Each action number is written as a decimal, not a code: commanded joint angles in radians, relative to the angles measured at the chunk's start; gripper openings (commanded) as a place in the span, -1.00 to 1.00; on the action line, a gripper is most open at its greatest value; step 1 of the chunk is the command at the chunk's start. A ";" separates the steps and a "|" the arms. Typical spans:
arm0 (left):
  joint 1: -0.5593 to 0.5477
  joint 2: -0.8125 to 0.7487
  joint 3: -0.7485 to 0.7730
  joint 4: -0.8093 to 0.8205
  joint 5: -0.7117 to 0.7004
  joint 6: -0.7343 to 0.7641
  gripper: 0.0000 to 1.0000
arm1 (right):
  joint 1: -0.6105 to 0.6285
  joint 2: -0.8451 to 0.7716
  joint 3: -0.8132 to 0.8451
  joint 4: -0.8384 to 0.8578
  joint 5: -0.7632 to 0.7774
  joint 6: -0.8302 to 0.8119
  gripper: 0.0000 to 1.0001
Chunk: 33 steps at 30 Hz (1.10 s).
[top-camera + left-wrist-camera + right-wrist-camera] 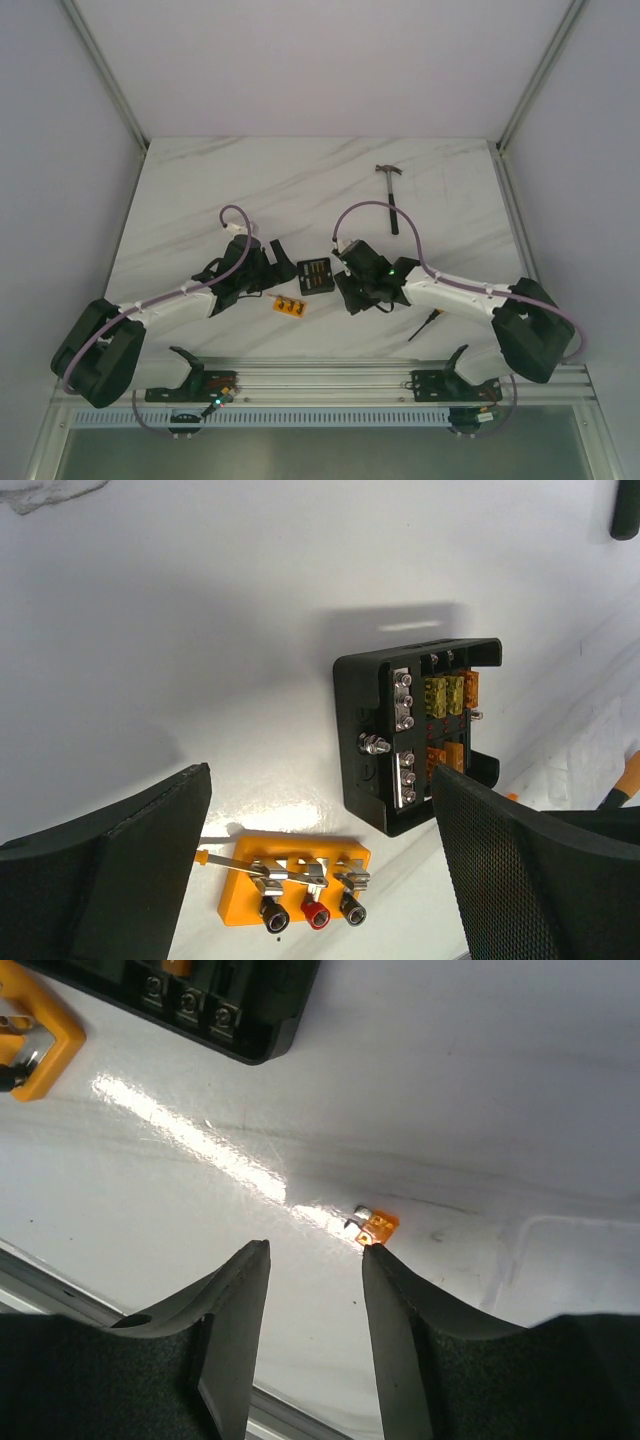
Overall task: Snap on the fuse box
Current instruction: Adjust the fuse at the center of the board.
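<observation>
Black and square, your fuse box [314, 274] lies flat on the white marbled table [300, 190], between the two arms and touched by neither. From the left wrist you can see its top face, with yellow and orange fuses seated in the slots beside rows of metal screws. Just near of it, and apart from it, lies an orange terminal strip [295, 880] with three metal clips and black and red sockets.

Your left gripper [320, 780] hovers short of the box with its jaws spread wide and nothing between them. Your right gripper [315, 1250] is low over bare table to the right of the box, jaws partly apart and the gap empty. A loose orange fuse [377, 1226] lies on the table right at the tip of one finger.

Farther back lies a hammer [390, 195], and a slim tool [424, 324] lies beside the right arm.
</observation>
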 commanded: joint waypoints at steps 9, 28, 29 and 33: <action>0.004 -0.005 -0.007 -0.014 0.011 0.009 1.00 | 0.005 0.024 -0.040 -0.042 0.088 0.104 -0.10; 0.004 -0.009 -0.006 -0.014 0.017 0.008 1.00 | 0.029 0.093 0.002 0.058 -0.054 0.122 -0.16; 0.004 -0.008 -0.005 -0.014 0.018 0.008 1.00 | 0.030 0.091 0.006 0.058 -0.070 0.119 -0.16; 0.003 -0.010 -0.005 -0.014 0.019 0.008 1.00 | 0.031 0.058 0.016 0.031 -0.030 0.080 -0.16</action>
